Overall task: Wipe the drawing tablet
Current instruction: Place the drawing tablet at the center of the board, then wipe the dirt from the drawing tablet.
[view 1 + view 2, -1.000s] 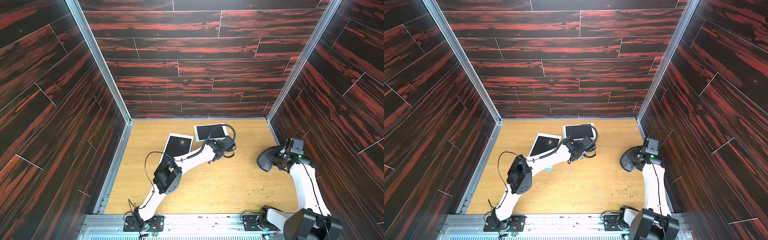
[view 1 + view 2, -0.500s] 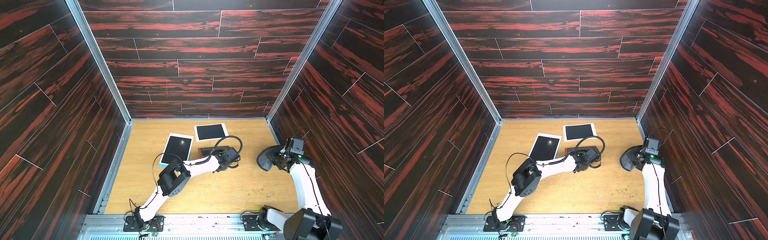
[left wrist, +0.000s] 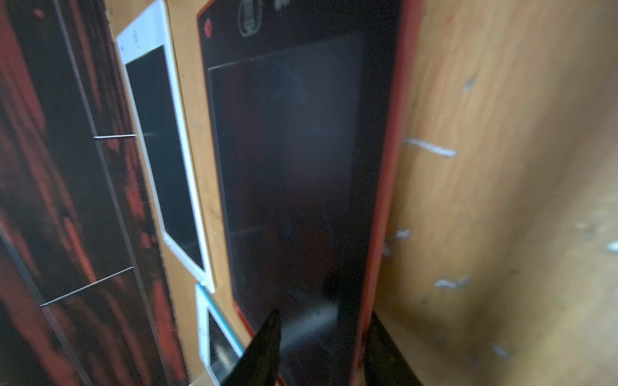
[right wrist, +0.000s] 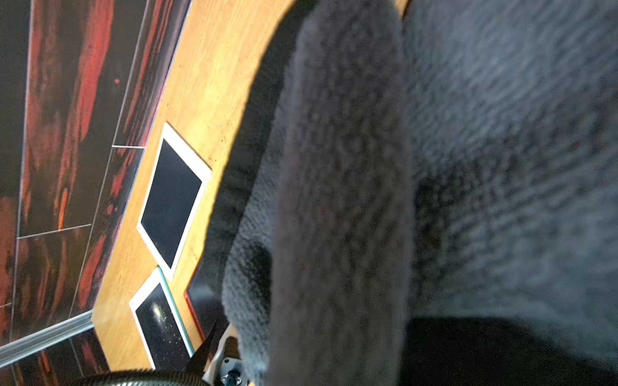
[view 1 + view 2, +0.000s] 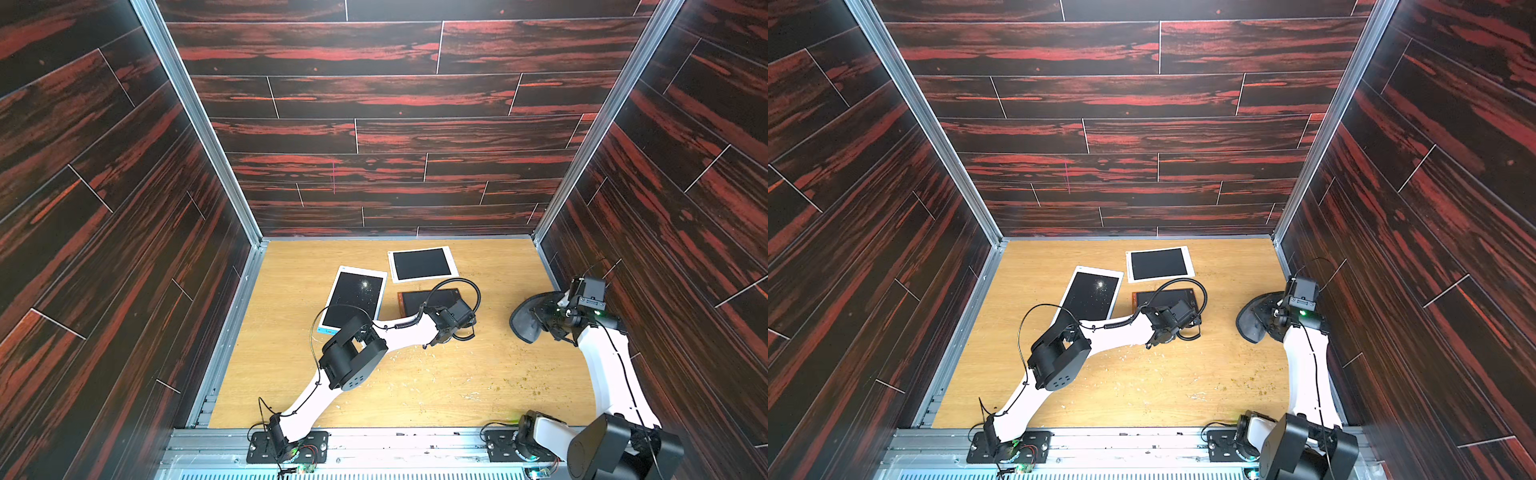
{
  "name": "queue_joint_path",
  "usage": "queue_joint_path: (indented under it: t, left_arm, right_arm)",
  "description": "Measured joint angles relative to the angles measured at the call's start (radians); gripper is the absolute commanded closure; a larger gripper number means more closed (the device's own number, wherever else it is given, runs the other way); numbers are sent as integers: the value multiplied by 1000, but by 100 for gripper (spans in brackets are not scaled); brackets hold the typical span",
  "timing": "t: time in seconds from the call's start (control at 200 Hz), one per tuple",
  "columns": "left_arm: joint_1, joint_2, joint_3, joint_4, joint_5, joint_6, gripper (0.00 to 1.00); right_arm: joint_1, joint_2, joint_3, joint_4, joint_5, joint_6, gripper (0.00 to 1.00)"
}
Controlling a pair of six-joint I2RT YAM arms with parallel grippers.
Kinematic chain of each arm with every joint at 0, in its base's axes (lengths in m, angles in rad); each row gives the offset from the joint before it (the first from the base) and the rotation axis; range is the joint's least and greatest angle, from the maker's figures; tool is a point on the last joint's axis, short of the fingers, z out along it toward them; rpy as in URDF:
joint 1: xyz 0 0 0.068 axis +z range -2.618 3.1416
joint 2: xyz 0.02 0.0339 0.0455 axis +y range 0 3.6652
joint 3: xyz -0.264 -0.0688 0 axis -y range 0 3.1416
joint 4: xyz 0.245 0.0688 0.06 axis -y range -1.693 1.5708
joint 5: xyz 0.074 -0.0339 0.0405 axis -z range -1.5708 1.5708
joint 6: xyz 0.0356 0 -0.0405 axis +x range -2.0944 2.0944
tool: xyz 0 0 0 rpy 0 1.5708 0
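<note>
Left arm point(image 5: 390, 336) has drawn back over the table point(image 5: 478, 382) from the far tablets. Red tablet point(image 5: 413, 303), hidden under it a second ago, now lies flat mid-table, just beside the speckled tablet point(image 5: 353, 297) and near the white tablet point(image 5: 422, 264). It was probably placed there to be within the cloth's reach. Cloth point(image 5: 525, 322) hangs bunched from the right gripper point(image 5: 550, 318), which is clamped on it off to the side, ready for wiping. Left gripper point(image 3: 324, 314): jaws apart over the red tablet's near edge, apparently releasing.
</note>
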Motion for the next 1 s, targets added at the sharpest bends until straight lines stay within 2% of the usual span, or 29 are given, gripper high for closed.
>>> queue_joint_path:
  t: [0.195,0.321,0.426,0.591,0.716,0.812,1.002]
  left_arm:
    - [5,-97,-76,-30,175,-106,41]
    - [9,-242,-150,-31,271,-192,42]
    - [29,-348,-181,-28,294,-290,44]
    - [156,-441,-229,-26,340,-516,44]
    - [298,-527,-394,31,457,-712,46]
    - [391,-581,-514,85,542,-836,47]
    - [399,-584,-547,141,666,-969,46]
  right_arm:
    - [100,95,1,10,1,-13,100]
    - [201,145,31,0,48,-23,100]
    - [262,226,109,-10,90,-42,100]
    - [369,423,299,-40,169,-105,100]
    - [484,594,472,-90,245,-151,100]
    - [531,686,570,-123,269,-173,100]
    - [527,850,817,-231,372,-237,100]
